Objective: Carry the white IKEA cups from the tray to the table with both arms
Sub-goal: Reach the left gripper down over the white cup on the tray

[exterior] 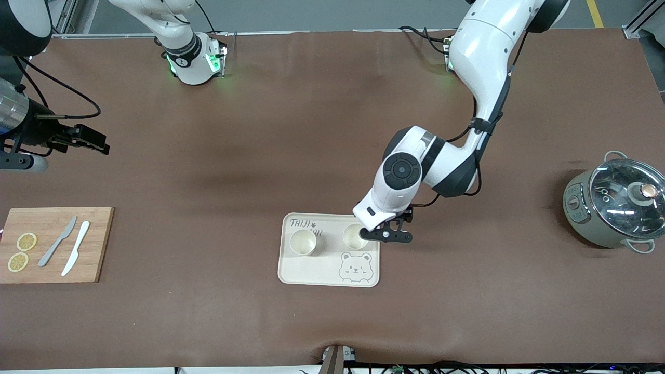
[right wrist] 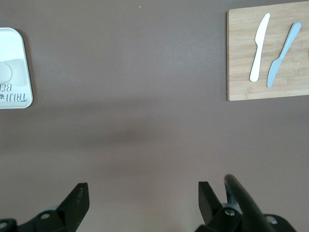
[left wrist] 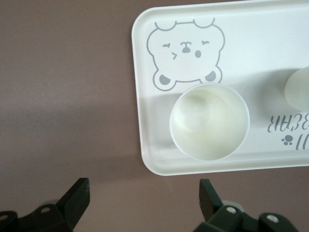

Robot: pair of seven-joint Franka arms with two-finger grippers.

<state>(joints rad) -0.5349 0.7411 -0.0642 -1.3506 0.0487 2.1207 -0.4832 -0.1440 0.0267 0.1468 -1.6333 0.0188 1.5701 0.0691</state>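
Note:
Two white IKEA cups stand upright on the cream bear-printed tray point(exterior: 311, 272). One cup point(exterior: 303, 242) is toward the right arm's end. The other cup point(exterior: 354, 238) point(left wrist: 209, 121) is toward the left arm's end, partly hidden by the left arm. My left gripper point(exterior: 387, 235) point(left wrist: 144, 193) hangs open and holds nothing, just off the tray's edge point(left wrist: 159, 166) by that cup. The first cup's rim point(left wrist: 298, 88) shows at the edge of the left wrist view. My right gripper point(exterior: 98, 144) point(right wrist: 143, 198) is open and holds nothing over bare table near the right arm's end.
A wooden cutting board point(exterior: 98, 228) point(right wrist: 241, 72) with two lemon slices point(exterior: 22, 251), a grey knife point(exterior: 58, 241) and a white knife point(exterior: 76, 247) lies at the right arm's end. A grey-green pot with a glass lid point(exterior: 615, 205) stands at the left arm's end.

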